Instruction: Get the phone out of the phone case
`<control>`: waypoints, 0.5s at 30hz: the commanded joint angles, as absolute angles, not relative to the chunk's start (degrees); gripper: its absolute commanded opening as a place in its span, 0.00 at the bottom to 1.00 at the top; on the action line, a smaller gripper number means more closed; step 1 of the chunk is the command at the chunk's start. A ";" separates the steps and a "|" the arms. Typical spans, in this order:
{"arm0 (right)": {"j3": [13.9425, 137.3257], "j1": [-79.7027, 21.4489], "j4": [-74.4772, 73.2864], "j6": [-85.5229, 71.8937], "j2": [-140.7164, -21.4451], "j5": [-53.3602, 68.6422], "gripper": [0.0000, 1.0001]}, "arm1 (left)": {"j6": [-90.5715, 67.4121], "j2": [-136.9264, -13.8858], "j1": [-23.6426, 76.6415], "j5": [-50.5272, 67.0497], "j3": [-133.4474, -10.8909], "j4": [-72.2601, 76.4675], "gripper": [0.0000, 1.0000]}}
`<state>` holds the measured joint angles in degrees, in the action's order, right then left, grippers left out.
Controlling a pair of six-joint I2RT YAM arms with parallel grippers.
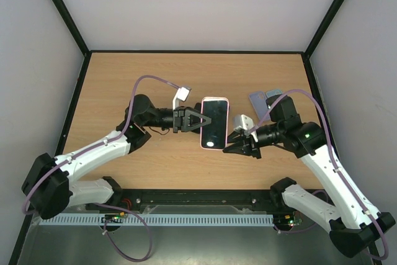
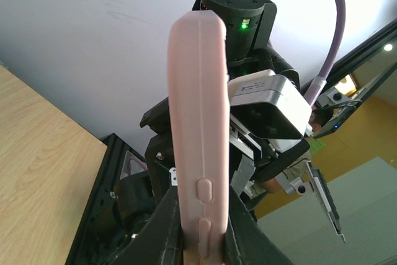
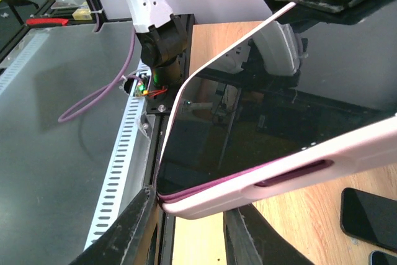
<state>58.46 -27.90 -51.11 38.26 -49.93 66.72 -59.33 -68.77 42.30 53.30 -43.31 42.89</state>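
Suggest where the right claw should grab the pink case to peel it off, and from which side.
Grip the pink case at its near right corner lip, coming from the right. The left claw is already shut on the opposite long edge, the screen faces up, and in the right wrist view that corner's rim sits between the right claw fingers, probably the easiest peeling start.

No text, label, brand, number or sign can be read on any surface in the three views.

phone (image 1: 214, 122) (pink case) — left claw (image 1: 198, 119) grips edge | right claw (image 1: 231, 147) open at corner
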 commanded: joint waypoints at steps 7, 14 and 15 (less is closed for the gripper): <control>59.38 -27.78 -52.76 43.54 -50.01 61.50 0.25 | -63.58 -68.38 43.89 58.17 -43.98 52.89 0.02; 59.50 -27.77 -43.27 28.26 -49.86 59.05 0.25 | -63.42 -68.49 44.33 58.04 -43.96 52.75 0.02; 59.02 -27.77 -41.18 25.28 -49.84 57.75 0.25 | -63.41 -68.51 44.40 57.97 -43.97 52.76 0.03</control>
<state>58.67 -27.94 -51.53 37.28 -49.74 65.58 -61.17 -69.65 42.57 54.06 -43.29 45.89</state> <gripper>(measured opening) 0.249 0.095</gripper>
